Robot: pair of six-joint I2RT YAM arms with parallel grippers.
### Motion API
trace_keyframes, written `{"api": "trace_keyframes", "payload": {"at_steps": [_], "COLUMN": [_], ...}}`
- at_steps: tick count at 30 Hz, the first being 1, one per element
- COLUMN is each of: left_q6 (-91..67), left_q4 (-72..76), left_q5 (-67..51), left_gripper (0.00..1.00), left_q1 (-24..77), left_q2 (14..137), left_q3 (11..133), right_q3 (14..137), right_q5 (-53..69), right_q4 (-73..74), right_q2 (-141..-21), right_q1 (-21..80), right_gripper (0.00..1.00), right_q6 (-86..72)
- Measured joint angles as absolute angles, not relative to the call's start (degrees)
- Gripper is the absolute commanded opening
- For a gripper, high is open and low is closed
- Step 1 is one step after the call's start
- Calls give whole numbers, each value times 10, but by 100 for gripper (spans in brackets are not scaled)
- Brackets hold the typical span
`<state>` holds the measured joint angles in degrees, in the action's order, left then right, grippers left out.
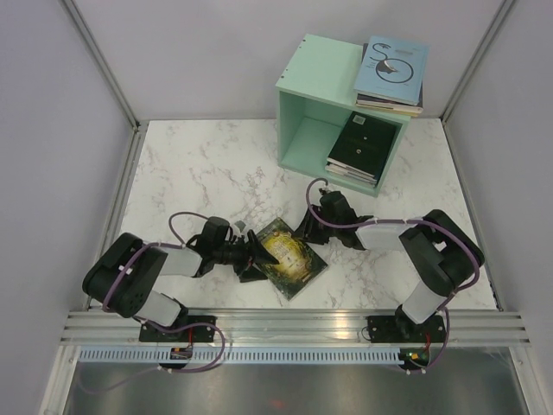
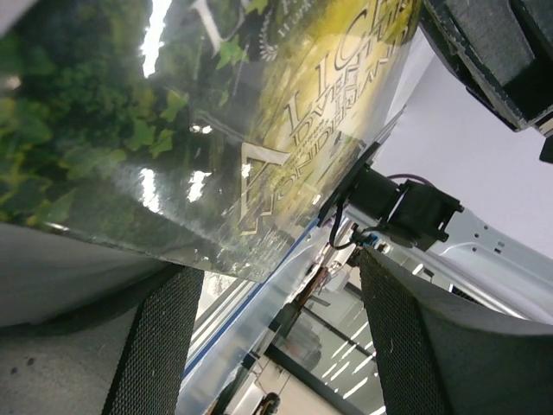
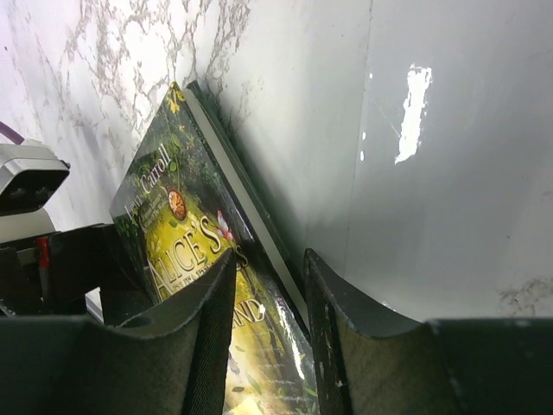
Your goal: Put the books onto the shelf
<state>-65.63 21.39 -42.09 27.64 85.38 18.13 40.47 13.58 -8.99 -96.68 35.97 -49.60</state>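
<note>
At the near edge of the marble desk (image 1: 199, 173), the left pincer (image 1: 255, 252) lies low at the left side of a green-gold book (image 1: 295, 257). Its fingers (image 2: 164, 346) stand wide apart with nothing between them. The left wrist view shows the book's glossy ivy-patterned cover just above and beyond the fingers. The book sits near the middle front of the desk, between the two pincers, and the wrist views show it tilted rather than flat.

The right pincer (image 1: 308, 232) meets the book from the far right side. In the right wrist view its fingers (image 3: 207, 328) sit either side of the book's page edge, a narrow gap between them. Whether they press on the book cannot be told.

At the far right of the desk stands the mint-green shelf (image 1: 315, 82), its open face towards the arms. Inside it lies a flat stack topped by a black book (image 1: 361, 143). On its roof rests a second stack topped by a light blue book (image 1: 393, 65) with a black swirl.
</note>
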Motion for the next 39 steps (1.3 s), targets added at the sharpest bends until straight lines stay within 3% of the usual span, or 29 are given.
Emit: {"api": "trace_keyframes", "payload": {"at_steps": [15, 19, 25, 29, 33, 39], "left_q6": [-666, -669, -662, -660, -658, -620], "left_q4": [49, 58, 103, 116, 152, 164], "left_q5": [-361, -360, -282, -229, -228, -280], "left_gripper": [75, 75, 77, 73, 66, 70], "left_q1": [284, 284, 263, 264, 275, 277], "left_q2": [827, 819, 782, 806, 820, 819], "left_q3": [237, 229, 216, 281, 352, 354], "right_q3": [338, 321, 282, 289, 309, 311], "right_q5": [104, 100, 250, 364, 374, 377], "right_q4": [-157, -190, -289, -247, -189, -167], "right_q2": [-932, -933, -974, -997, -995, -989], "right_q1": [390, 398, 448, 513, 550, 543], "right_gripper": [37, 28, 26, 27, 27, 27], "right_q6": [-516, -536, -654, -693, -672, -660]}}
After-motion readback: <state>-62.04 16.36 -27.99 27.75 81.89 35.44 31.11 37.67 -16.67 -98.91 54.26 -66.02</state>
